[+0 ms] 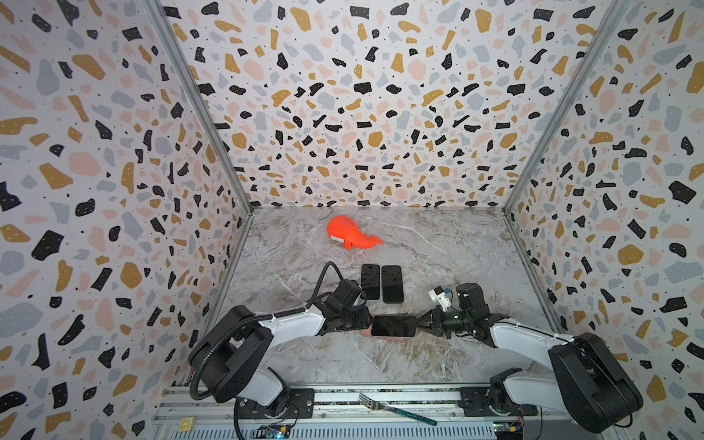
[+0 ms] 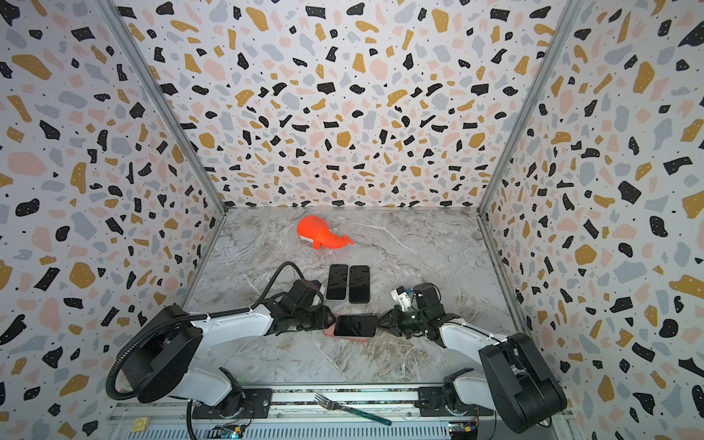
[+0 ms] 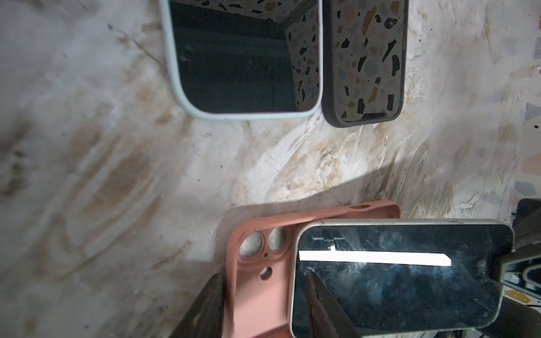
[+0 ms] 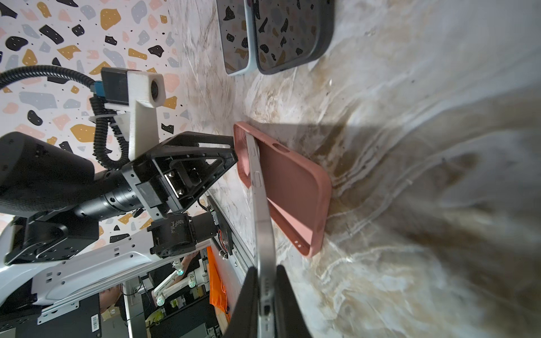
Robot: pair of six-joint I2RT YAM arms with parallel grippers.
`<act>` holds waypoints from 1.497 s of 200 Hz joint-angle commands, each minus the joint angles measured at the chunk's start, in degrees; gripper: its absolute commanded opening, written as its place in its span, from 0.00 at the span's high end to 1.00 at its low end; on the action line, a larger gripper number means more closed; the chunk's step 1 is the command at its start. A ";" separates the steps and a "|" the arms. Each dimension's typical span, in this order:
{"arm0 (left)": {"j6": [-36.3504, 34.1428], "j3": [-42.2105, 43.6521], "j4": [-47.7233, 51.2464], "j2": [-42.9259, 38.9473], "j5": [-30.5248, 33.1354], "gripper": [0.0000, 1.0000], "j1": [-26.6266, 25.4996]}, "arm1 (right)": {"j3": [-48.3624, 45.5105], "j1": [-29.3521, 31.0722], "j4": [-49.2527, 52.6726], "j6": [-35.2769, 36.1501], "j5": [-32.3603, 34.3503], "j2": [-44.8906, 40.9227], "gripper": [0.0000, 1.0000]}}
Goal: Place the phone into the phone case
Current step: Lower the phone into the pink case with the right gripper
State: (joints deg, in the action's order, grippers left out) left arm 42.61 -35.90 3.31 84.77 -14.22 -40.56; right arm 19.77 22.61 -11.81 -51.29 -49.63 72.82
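The right gripper (image 4: 267, 270) was clamped on the short end of the phone (image 4: 260, 190) and held it slanted over the pink case (image 4: 295, 187). The case lay open side up on the tabletop (image 1: 438, 247). The far end of the phone was down near the camera holes of the case, but the phone was not seated yet. The left gripper (image 4: 235, 147) was at that same end of the case with jaws partly apart, one finger (image 3: 205, 307) outside the case wall and the other over the screen. I could not tell if it really pinched the case or only braced it.

Risks, imo: if the phone corner lands on the rim instead of inside, pushing down would bend the wall or slide the case away. The left finger over the screen may block the phone when it goes flat. The thin grip on the phone end could slip w/ side force.

Hard to see: in both top views the phone covered almost all the case. I could not make out whether the far corner sat under the rim.
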 commanded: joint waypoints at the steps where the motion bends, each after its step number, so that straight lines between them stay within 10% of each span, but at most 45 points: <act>1: -0.76 0.94 -0.85 -0.15 -0.37 0.54 0.30 | -0.34 0.74 1.67 1.60 3.51 1.38 1.00; 299: -3.94 0.09 -2.98 2.87 -5.25 0.57 2.45 | 12.95 3.36 18.96 17.90 2.54 12.83 1.00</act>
State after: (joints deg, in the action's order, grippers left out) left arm 39.86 -35.53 3.14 85.06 -14.44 -37.80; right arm 31.46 24.73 1.34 -36.69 -51.31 84.49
